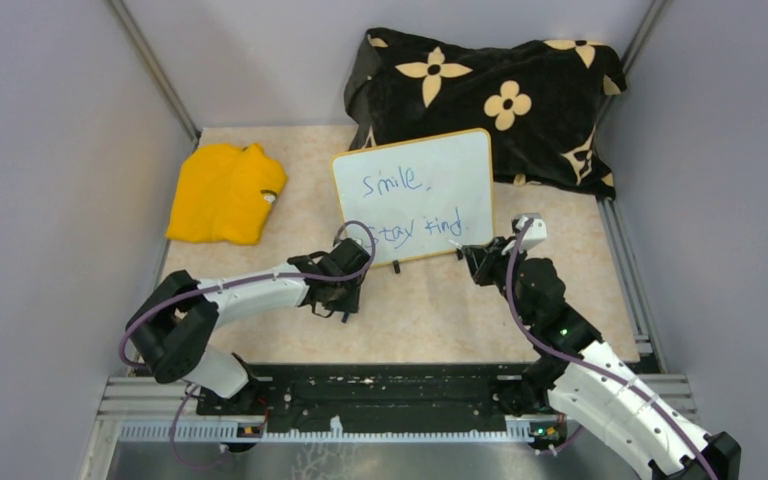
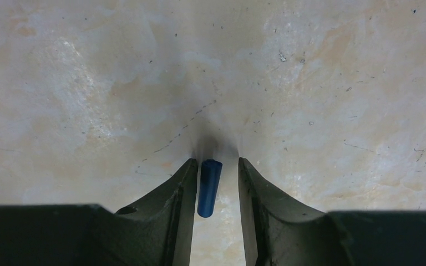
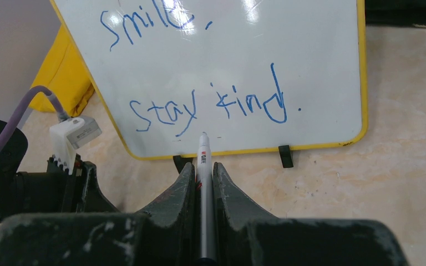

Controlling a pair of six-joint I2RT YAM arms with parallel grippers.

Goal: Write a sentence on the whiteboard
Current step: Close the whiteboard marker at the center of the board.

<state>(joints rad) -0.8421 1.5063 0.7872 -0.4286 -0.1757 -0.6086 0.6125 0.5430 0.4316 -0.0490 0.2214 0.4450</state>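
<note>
The whiteboard (image 1: 465, 160) stands tilted on small black feet at the middle of the table, with a yellow rim. The sentence (image 1: 392, 182) reads "Smile, Stay kind" in blue, in two lines. My right gripper (image 1: 472, 256) is shut on a white marker (image 3: 203, 158). The marker's tip points at the board's lower edge, under "Stay", in the right wrist view, where the whiteboard (image 3: 310, 50) and the sentence (image 3: 238, 105) fill the top. My left gripper (image 1: 344, 296) points down at the table in front of the board's near left corner. Its jaws (image 2: 214, 164) are apart around a blue cap (image 2: 209, 188), which lies against the left finger.
A yellow cloth (image 1: 225, 192) lies at the back left. A black cloth with cream flowers (image 1: 490, 95) is heaped behind the board. Grey walls close in the table on three sides. The left arm's wrist (image 3: 44, 185) shows at the left of the right wrist view.
</note>
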